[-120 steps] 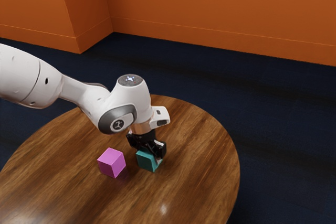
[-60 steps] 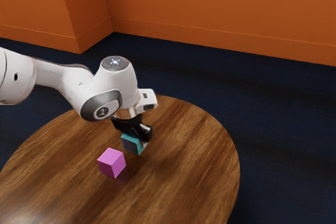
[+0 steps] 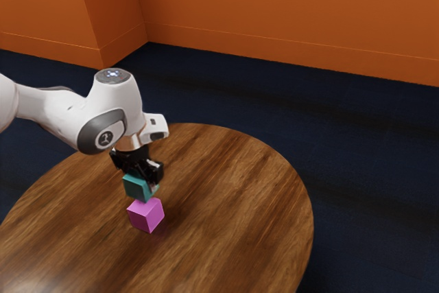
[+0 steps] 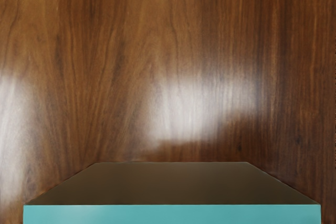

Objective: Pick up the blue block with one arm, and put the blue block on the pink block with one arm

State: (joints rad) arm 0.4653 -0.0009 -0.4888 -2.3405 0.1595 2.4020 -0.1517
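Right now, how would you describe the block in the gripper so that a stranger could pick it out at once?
Find the round wooden table, then follow the white arm down to its black gripper. Clamped there is the blue block, directly above the pink block. It is teal-blue and held off the wood, while its pink neighbour sits on the table.

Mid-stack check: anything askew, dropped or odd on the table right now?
Nothing stands out. The blue block is gripped between the jaws, right above the pink block, which rests flat on the wooden table. Whether the two blocks touch yet, I cannot tell.
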